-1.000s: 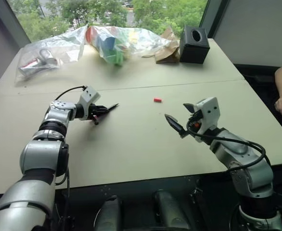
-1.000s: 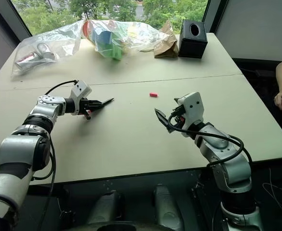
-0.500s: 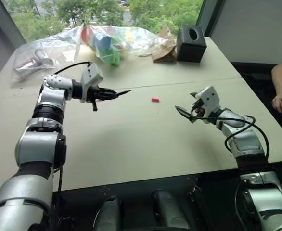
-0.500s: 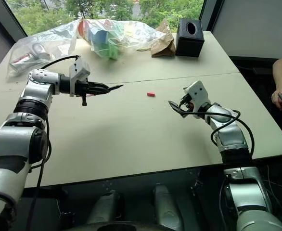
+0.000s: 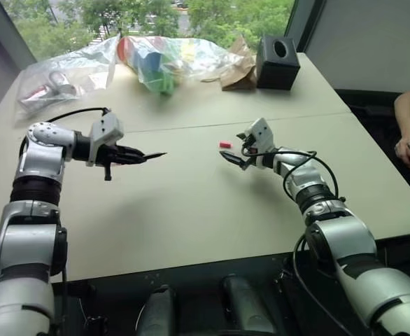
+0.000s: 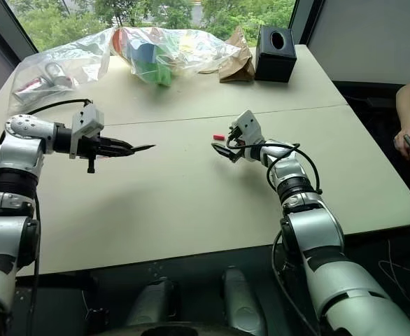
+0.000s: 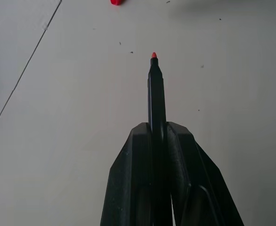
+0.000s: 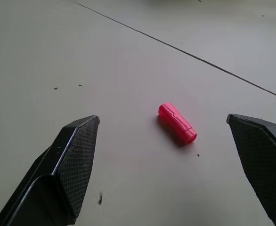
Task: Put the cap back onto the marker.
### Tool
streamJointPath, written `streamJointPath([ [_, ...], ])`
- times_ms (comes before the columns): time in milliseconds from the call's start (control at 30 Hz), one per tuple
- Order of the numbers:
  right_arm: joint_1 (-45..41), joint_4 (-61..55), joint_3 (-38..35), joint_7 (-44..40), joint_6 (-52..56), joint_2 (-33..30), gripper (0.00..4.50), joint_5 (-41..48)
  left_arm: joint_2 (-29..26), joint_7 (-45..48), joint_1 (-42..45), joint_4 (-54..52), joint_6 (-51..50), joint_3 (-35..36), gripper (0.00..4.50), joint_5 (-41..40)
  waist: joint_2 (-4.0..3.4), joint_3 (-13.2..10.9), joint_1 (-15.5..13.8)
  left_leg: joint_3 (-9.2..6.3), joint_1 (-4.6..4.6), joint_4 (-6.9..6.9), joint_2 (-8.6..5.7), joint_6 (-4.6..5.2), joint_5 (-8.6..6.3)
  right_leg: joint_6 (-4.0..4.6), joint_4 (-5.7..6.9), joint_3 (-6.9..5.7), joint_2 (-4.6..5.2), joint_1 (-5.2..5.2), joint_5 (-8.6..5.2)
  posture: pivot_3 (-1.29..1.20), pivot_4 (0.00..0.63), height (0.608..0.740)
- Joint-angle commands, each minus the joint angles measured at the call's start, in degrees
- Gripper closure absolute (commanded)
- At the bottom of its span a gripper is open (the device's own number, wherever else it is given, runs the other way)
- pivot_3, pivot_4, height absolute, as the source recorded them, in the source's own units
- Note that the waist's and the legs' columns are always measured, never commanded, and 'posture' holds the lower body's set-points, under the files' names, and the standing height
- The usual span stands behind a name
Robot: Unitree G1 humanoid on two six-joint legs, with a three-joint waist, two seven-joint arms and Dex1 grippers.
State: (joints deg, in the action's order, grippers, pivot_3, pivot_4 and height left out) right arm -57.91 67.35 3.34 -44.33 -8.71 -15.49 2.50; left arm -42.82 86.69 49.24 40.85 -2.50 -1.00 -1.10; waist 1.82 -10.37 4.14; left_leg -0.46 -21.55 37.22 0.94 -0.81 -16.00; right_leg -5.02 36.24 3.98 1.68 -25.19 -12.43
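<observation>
A: Your left fingers [image 7: 185, 188] are clamped on the marker [image 7: 156, 99], red tip forward, held above the table [image 5: 191, 203] at left of frame.

B: And your right gripper [image 8: 164, 155] is spread wide, the cap [image 8: 177, 123] lying on the table between its fingers, mid-frame.

I see a small pink cap [image 8: 177, 123] of smooth, slightly glossy plastic lying on the matt beige table [image 8: 105, 70]; my right gripper's black fingers [image 8: 79, 160] look cross-hatched, rough.
</observation>
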Motion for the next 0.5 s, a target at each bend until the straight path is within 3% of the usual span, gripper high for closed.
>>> streamJointPath([
  [33,-3.1,2.9,-0.3,0.3,-1.7,1.2,0.00,-1.5,-3.0,0.0,-0.6,-6.3,-2.3,1.3,4.47,-2.6,-0.02,0.0,-0.1,-0.01,-0.01,0.00,0.00,0.00,0.00,0.00,0.01,0.00,0.00,-0.02,0.00,0.00,0.150,0.739],
  [500,-7.9,8.1,-4.7,3.6,1.3,-0.9,0.00,-2.9,-5.3,-5.3,-5.8,-15.0,-8.6,2.6,4.47,-7.4,-0.08,0.0,0.1,0.00,-0.02,-0.02,-0.01,-0.02,0.01,0.01,0.02,-0.01,0.01,-0.05,0.00,0.00,0.150,0.739],
])
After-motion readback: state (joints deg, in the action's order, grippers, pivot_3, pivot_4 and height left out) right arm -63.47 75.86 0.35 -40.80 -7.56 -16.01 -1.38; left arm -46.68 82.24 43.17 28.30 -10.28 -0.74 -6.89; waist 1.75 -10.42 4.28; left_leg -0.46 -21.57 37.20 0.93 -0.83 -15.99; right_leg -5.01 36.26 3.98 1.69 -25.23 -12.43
